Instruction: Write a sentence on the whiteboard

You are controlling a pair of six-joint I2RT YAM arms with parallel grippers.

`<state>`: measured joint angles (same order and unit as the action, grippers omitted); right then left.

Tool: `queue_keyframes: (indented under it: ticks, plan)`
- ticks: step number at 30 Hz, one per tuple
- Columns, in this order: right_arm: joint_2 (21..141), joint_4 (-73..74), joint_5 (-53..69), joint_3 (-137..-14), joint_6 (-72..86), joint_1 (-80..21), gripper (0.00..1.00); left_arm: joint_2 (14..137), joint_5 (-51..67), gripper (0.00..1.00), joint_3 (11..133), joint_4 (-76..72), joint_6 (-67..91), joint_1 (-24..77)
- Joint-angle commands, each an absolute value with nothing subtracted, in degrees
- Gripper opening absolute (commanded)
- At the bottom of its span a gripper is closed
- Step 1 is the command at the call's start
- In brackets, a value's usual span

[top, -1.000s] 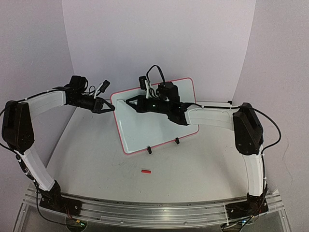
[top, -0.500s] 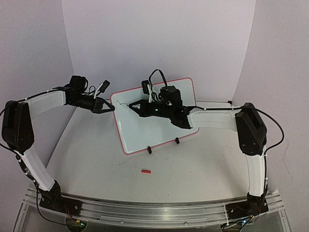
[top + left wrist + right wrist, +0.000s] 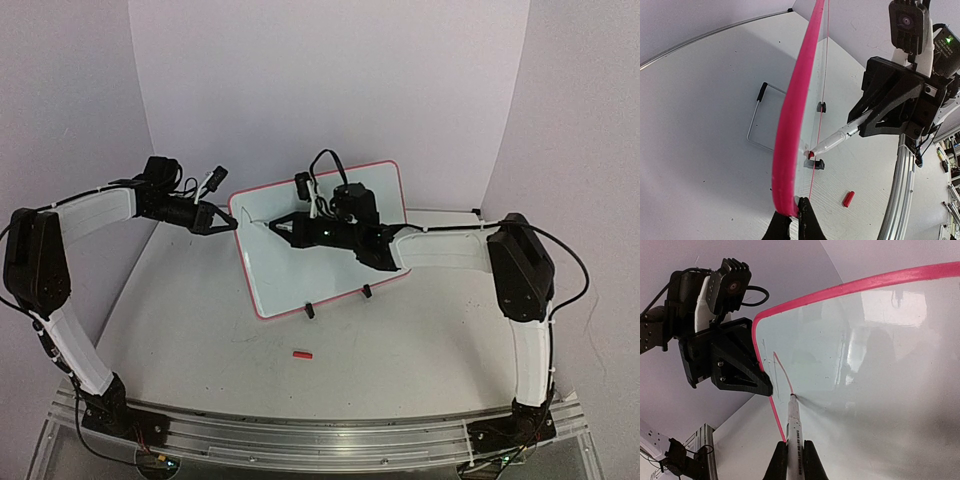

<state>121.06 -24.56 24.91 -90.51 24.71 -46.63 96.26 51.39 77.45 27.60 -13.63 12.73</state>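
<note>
The whiteboard (image 3: 340,235) stands tilted on the table, glossy white with a pink-red rim. My left gripper (image 3: 228,222) is shut on its left rim; in the left wrist view the fingertips (image 3: 792,220) pinch the pink rim (image 3: 790,125). My right gripper (image 3: 295,228) is shut on a white marker (image 3: 795,432), whose red tip (image 3: 792,396) touches the board (image 3: 865,365) near its left edge. Of the sentence, only a short red stroke (image 3: 782,371) and a faint thin line beside it show. The marker (image 3: 840,136) also shows in the left wrist view.
A red marker cap (image 3: 302,354) lies on the table in front of the board; it also shows in the left wrist view (image 3: 848,198). Two black clip feet (image 3: 310,311) hold the board's lower rim. A wire stand (image 3: 760,120) sits behind it. A metal rail (image 3: 320,435) runs along the near edge.
</note>
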Motion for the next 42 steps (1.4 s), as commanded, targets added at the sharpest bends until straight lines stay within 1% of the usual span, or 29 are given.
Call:
queue_keyframes:
  ticks: [1,31,38,42]
  plan:
    - [119.0,-23.3,21.0,-89.4,24.9,-45.6,0.0,93.4,49.1,0.0,76.8,28.5,-18.0,13.2]
    - [121.3,-25.0,18.0,-98.2,24.9,-45.5,0.0,93.2,49.1,0.0,76.8,28.7,-18.3,13.2]
    - [122.0,-25.0,19.1,-98.9,25.1,-45.3,0.0,93.1,49.1,0.0,76.8,28.7,-18.3,13.2]
    - [121.8,-25.2,21.7,-98.9,24.7,-45.3,0.0,93.0,48.8,0.0,76.8,28.7,-18.3,13.2]
